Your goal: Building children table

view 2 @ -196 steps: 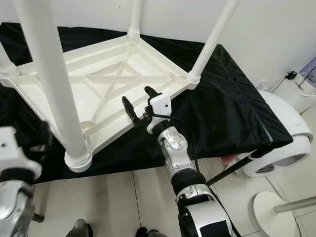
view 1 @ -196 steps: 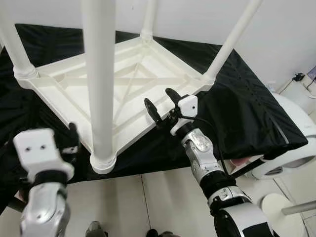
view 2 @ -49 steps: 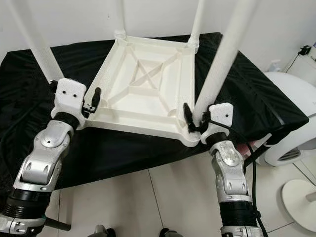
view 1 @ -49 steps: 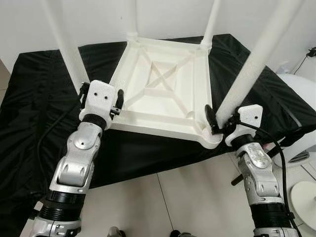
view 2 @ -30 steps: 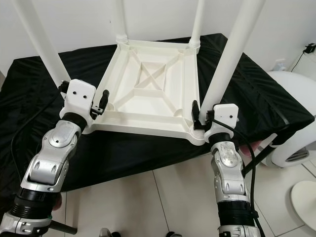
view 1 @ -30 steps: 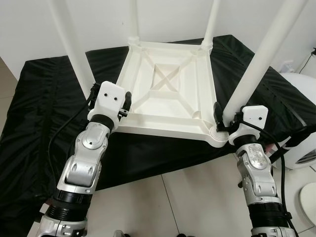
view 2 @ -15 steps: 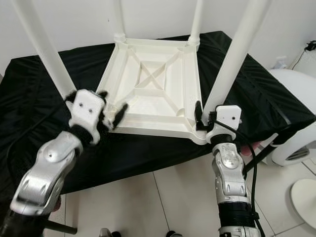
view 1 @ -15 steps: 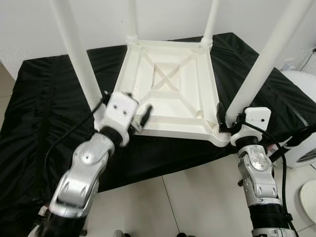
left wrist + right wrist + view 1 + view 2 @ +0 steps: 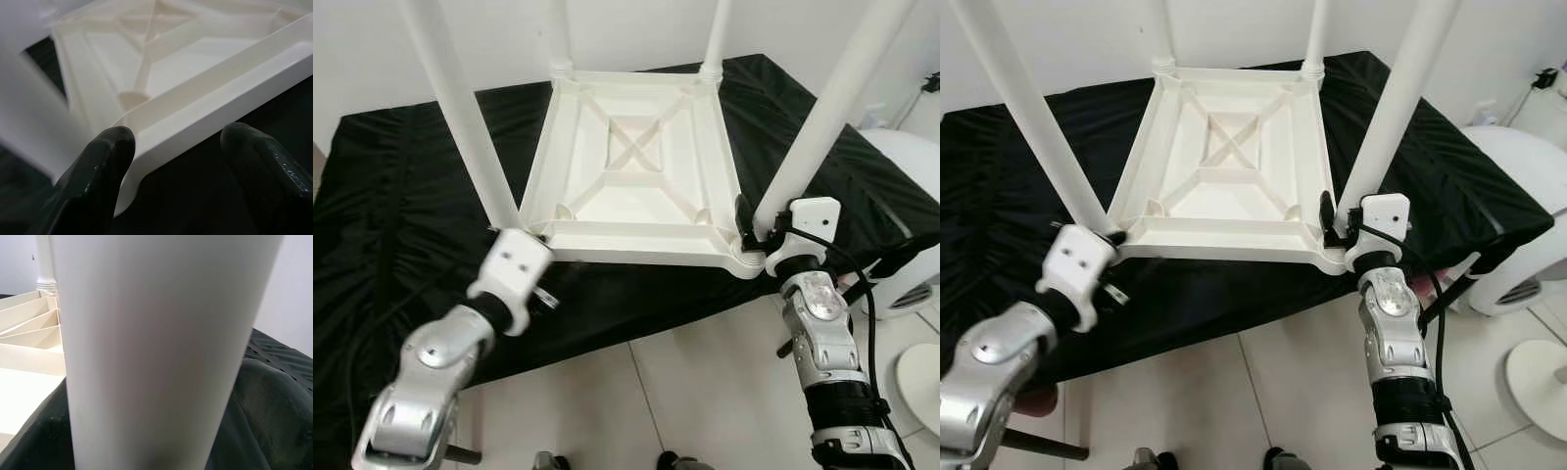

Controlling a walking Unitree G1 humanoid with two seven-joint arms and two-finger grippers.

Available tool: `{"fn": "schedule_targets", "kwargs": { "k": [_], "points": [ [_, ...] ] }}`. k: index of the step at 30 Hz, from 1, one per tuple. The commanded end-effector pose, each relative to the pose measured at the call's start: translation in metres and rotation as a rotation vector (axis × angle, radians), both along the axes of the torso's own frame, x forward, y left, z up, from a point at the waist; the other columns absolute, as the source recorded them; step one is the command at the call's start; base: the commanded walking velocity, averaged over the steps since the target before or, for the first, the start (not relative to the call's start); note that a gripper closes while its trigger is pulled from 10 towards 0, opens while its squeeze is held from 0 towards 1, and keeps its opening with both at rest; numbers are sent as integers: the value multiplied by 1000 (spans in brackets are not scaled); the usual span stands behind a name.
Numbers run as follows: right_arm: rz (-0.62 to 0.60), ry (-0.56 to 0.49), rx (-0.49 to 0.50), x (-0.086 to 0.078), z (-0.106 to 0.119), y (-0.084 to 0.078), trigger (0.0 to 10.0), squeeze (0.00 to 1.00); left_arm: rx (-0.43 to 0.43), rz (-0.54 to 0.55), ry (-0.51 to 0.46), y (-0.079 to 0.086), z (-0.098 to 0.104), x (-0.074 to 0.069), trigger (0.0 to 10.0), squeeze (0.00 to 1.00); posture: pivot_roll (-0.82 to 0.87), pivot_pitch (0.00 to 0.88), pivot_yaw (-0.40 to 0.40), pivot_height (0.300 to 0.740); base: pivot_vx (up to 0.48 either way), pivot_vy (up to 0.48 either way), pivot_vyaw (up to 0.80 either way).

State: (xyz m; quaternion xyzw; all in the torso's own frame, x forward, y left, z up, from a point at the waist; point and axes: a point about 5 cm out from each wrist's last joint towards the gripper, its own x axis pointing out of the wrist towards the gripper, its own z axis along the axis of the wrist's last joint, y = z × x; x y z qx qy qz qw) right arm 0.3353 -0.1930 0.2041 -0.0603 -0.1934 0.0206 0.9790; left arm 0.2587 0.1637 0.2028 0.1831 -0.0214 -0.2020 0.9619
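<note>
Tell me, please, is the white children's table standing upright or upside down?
Upside down: the table rests top-down on the black cloth, its legs pointing upward.

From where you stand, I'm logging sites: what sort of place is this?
Likely an indoor room set up as a work area: pale tiled floor, plain white wall, and an upturned white plastic table on a black-draped surface.

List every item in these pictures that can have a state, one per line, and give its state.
children's table: upside down on the black cloth, four legs fitted, pointing up.
black cloth: spread out, wrinkled.
left gripper: open, fingers straddling the table's near left corner edge.
right gripper: at the base of the near right leg.
</note>
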Motion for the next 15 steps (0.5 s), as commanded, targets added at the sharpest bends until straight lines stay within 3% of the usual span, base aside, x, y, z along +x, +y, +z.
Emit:
{"fn": "schedule_targets", "kwargs": {
  "k": [1, 3, 12, 15],
  "points": [
    [30, -30, 0, 3, 6, 7, 10000, 0, -9, 202, -23, 13, -3, 4, 10000, 0, 41, 161, -12, 740, 0, 0, 0],
    [46, -32, -1, 5, 7, 10, 10000, 0, -82, 378, -4, 28, -7, 9, 10000, 0, 46, 154, -21, 740, 0, 0, 0],
    [57, -39, -6, 7, 8, 13, 10000, 0, -129, 471, 21, 36, -11, 9, 10000, 0, 39, 134, -27, 740, 0, 0, 0],
    [63, -42, -4, 7, 8, 14, 10000, 0, -168, 527, 9, 41, -9, 15, 10000, 0, 38, 133, -27, 740, 0, 0, 0]
  ]
}}
